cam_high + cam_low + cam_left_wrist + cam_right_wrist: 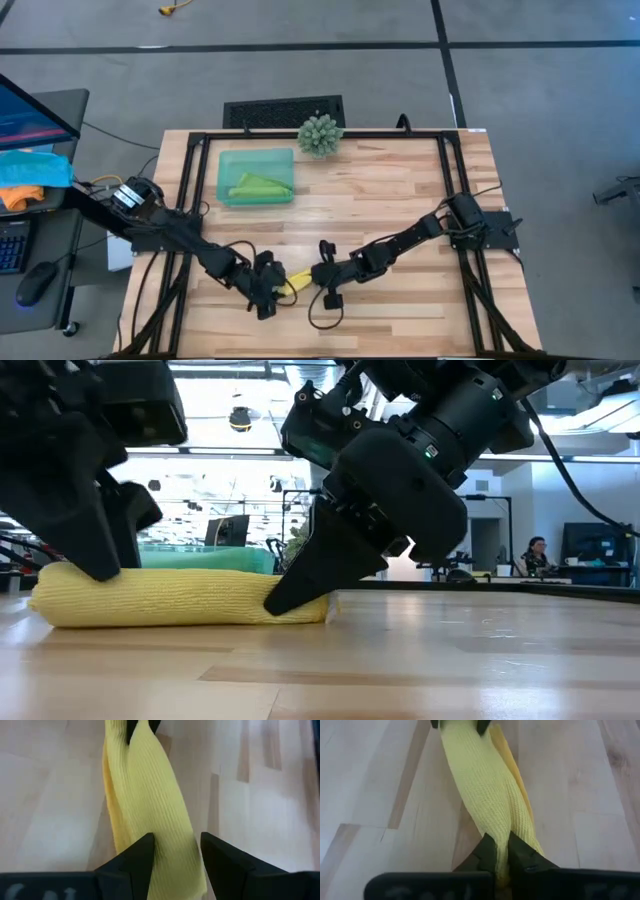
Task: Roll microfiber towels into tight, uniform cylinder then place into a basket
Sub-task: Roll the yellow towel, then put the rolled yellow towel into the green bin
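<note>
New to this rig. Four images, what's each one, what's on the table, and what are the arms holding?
Two dark robot arms work at a wooden table.

One picture looks straight down from above. One sits at table-top height and looks across the table. The other two come from a camera on each arm's wrist, looking past that arm's own fingers.

Near the table's front edge lies a rolled yellow towel. The left gripper straddles one end of it, fingers apart on either side. The right gripper is pinched shut on the other end.

Toward the back, a teal basket already contains a green towel. Beside the basket stands a spiky green ball plant.

In the table-height picture a person sits far off in the room, not at the table.
</note>
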Available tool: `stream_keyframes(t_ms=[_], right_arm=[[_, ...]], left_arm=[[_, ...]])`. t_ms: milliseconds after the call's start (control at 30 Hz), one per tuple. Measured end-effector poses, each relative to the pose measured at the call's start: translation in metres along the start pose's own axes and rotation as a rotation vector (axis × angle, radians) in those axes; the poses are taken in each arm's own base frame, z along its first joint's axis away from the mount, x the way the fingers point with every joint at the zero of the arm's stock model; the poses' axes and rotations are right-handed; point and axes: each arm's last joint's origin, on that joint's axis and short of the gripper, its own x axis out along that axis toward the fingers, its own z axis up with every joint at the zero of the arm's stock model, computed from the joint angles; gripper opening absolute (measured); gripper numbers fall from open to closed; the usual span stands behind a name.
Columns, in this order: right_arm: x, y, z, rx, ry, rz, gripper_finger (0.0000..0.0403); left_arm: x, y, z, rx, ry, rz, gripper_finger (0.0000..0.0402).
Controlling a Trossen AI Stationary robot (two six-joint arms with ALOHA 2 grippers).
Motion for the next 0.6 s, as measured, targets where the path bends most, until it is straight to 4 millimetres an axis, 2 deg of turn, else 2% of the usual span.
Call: stream_keyframes(t_ms=[200, 400, 500, 600], right_arm=[[0.001, -0.005, 0.001, 0.066, 0.001, 0.002, 0.005], [0.002, -0.011, 0.001, 0.113, 0.006, 0.02, 0.0034], [0.002, -0.011, 0.001, 0.114, 0.006, 0.021, 0.0033], [0.002, -0.011, 0.001, 0.112, 0.005, 0.022, 0.0042]], left_arm=[[-0.011, -0.019, -0.007, 0.158, -0.056, 0.066, 0.0155], [-0.019, -0.039, -0.02, 0.332, -0.162, 0.115, 0.0155], [-0.017, -0.041, -0.024, 0.35, -0.198, 0.17, 0.0155], [-0.005, -0.038, -0.031, 0.368, -0.17, 0.201, 0.0155]])
